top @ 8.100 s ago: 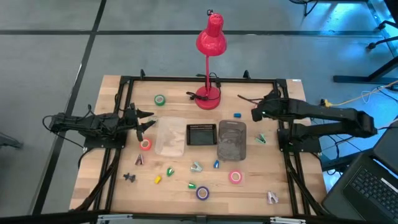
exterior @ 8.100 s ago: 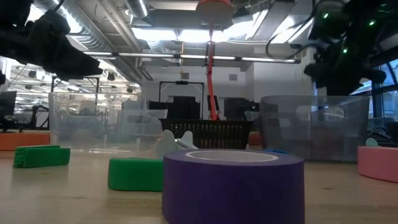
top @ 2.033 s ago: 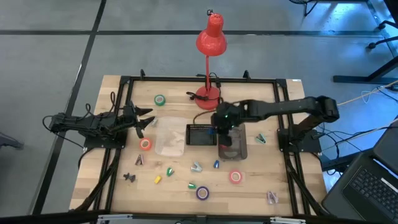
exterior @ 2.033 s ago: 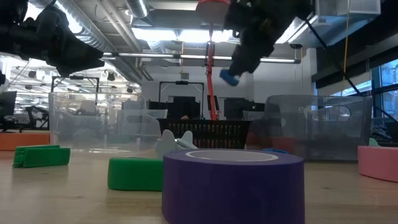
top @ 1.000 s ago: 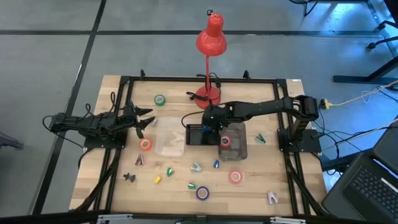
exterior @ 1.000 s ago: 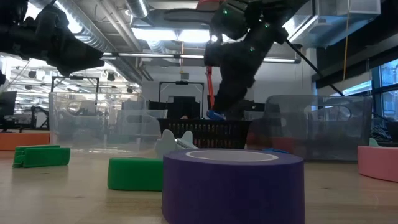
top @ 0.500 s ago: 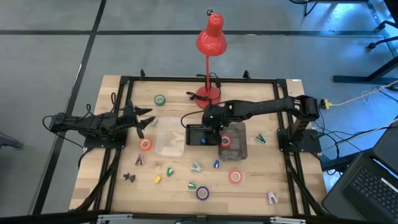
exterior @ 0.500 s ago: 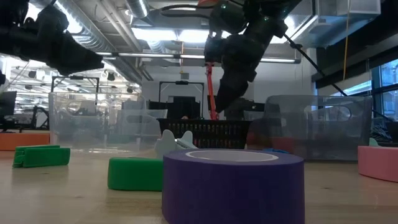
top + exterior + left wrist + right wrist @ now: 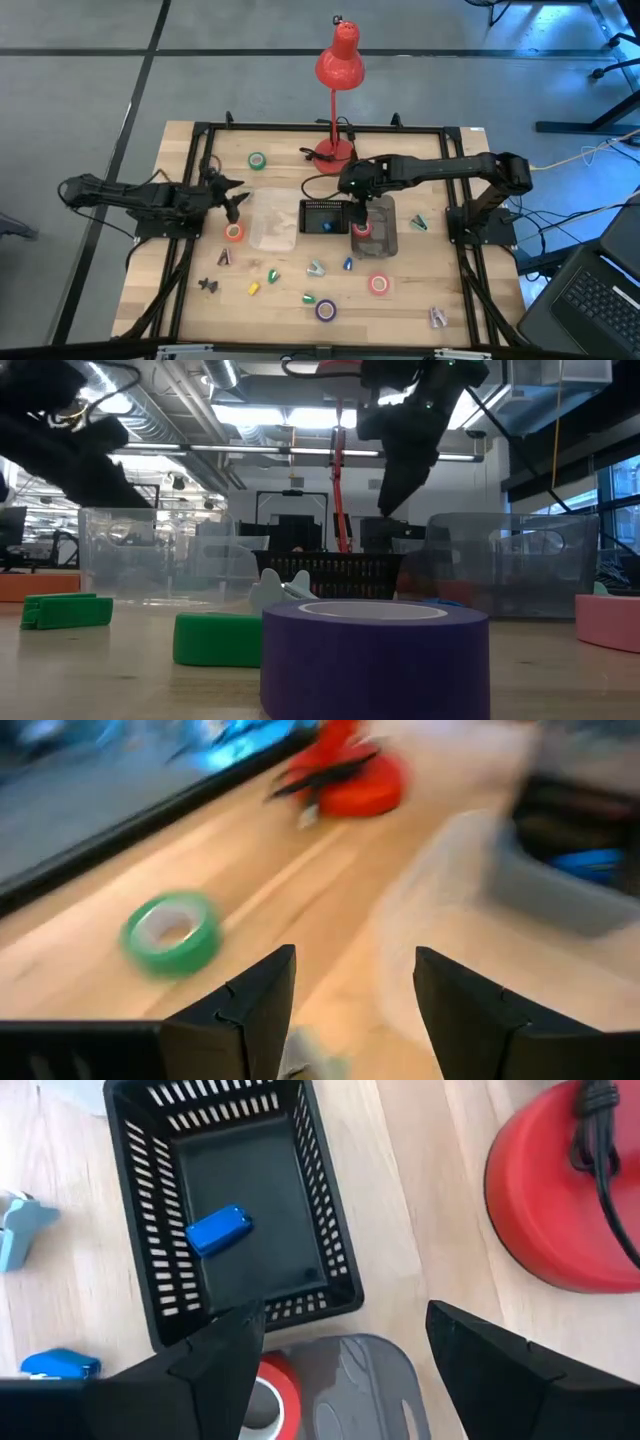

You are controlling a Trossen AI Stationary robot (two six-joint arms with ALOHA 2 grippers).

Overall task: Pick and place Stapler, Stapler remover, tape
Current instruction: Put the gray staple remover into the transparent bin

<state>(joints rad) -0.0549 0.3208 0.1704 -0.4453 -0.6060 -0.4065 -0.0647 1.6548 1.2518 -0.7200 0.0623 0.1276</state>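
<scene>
you have only a small part of the sorting done, as far as i can judge. in the black basket (image 9: 300, 1240) at the middle of the table one small blue stapler (image 9: 218, 1230) already lies on the floor of it. in the grey bin (image 9: 384, 212) just right of the basket one orange-red tape roll (image 9: 362, 228) is already inside.

the right gripper (image 9: 352, 196) hangs over the border between basket and bin, its fingers spread wide and holding nothing. the left gripper (image 9: 237, 201) waits at the left side of the table, near the clear container (image 9: 268, 218); its fingers stand apart and nothing is between them.

much is still left on the wood. the green tape roll (image 9: 257, 160) lies far left, near the lamp base (image 9: 334, 155). another orange-red roll (image 9: 233, 232) lies just near the left gripper. the pink roll (image 9: 378, 284) and the purple roll (image 9: 326, 310) are at the near edge. a second blue piece (image 9: 348, 264) lies near the basket on its near side, and i think it belongs in the basket too. several small pale and dark pieces are spread over the near half; they may be the stapler removers, but they are too small to tell surely.

the clear container looks empty, so i think one kind of thing has not started yet.
</scene>
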